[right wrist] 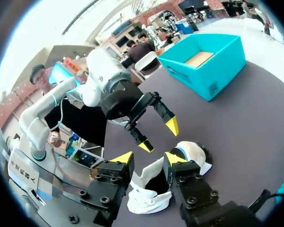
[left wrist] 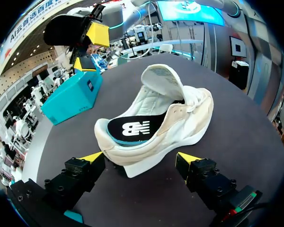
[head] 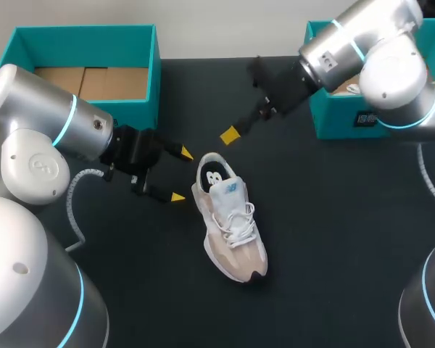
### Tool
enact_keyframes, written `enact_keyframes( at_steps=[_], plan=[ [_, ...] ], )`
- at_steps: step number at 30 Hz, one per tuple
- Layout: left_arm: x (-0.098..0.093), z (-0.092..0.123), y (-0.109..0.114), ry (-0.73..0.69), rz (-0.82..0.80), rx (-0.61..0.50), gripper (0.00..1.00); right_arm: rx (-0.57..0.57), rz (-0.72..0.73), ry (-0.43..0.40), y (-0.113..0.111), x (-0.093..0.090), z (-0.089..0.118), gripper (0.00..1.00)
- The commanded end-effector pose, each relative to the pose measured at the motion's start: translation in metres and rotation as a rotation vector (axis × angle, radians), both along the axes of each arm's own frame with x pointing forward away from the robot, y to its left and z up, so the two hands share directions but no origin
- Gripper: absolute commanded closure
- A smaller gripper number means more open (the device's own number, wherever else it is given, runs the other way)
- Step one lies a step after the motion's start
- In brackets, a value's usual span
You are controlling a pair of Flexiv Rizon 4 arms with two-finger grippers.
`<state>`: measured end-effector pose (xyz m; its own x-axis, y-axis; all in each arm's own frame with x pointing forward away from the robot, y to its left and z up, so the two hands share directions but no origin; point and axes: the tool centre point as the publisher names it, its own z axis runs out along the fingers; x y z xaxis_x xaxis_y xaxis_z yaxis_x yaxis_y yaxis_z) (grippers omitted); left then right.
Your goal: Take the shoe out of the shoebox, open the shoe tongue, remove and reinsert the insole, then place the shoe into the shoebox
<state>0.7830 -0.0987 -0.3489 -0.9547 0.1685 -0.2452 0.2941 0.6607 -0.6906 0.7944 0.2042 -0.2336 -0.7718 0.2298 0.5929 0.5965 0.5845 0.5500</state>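
The shoe (head: 228, 228) lies outside the left shoebox (head: 141, 112) and right shoebox (head: 333, 119).

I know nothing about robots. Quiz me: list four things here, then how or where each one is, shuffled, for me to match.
1 shoe
2 left gripper
3 right gripper
4 left box

a teal, far left
b open, low at the heel
c beige and white, tongue lifted
d open, raised beyond the shoe

Pairs: 1-c, 2-b, 3-d, 4-a
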Motion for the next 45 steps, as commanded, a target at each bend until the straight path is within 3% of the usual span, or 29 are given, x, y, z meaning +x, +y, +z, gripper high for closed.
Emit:
enact_keyframes(
  at_steps=[1, 3, 5, 8, 12, 15, 25, 31, 32, 35, 42, 45],
  plan=[
    [-0.001, 0.0, -0.001, 0.0, 0.001, 0.005, 0.0, -0.049, -0.014, -0.053, 0.011, 0.006, 0.015, 0.59],
    [-0.001, 0.0, -0.001, 0.0, 0.001, 0.005, 0.0, -0.049, -0.022, -0.062, 0.016, 0.006, 0.015, 0.63],
    [-0.001, 0.0, -0.001, 0.0, 0.001, 0.005, 0.0, -0.041, -0.047, -0.076, 0.018, 0.005, 0.017, 0.82],
    [-0.001, 0.0, -0.001, 0.0, 0.001, 0.005, 0.0, -0.043, -0.107, -0.086, 0.017, -0.001, 0.016, 1.0],
    [-0.001, 0.0, -0.001, 0.0, 0.001, 0.005, 0.0, -0.088, -0.185, -0.091, 0.014, -0.006, 0.014, 1.0],
    [-0.005, 0.012, 0.007, -0.005, -0.028, 0.002, 0.0, -0.212, -0.253, -0.103, 0.014, -0.01, 0.017, 1.0],
    [0.001, 0.044, 0.04, 0.025, -0.138, 0.03, 0.0, -0.212, -0.253, -0.103, 0.014, -0.01, 0.017, 1.0],
    [0.011, 0.066, 0.066, 0.009, -0.125, 0.017, 0.0, -0.212, -0.253, -0.103, 0.014, -0.01, 0.017, 1.0],
    [0.013, 0.069, 0.07, 0.012, -0.121, 0.01, 0.0, -0.312, -0.28, -0.097, 0.014, -0.011, 0.013, 1.0],
    [0.018, 0.074, 0.08, -0.002, -0.116, 0.011, 0.0, -0.426, -0.37, -0.076, 0.02, -0.014, 0.004, 1.0],
    [0.027, 0.082, 0.101, -0.01, -0.117, 0.001, 0.0, -0.622, -0.517, -0.053, 0.03, -0.021, -0.006, 1.0],
    [0.029, 0.085, 0.108, -0.014, -0.117, 0.003, 0.0, -0.642, -0.555, -0.064, 0.033, -0.024, -0.009, 1.0]
  ],
)
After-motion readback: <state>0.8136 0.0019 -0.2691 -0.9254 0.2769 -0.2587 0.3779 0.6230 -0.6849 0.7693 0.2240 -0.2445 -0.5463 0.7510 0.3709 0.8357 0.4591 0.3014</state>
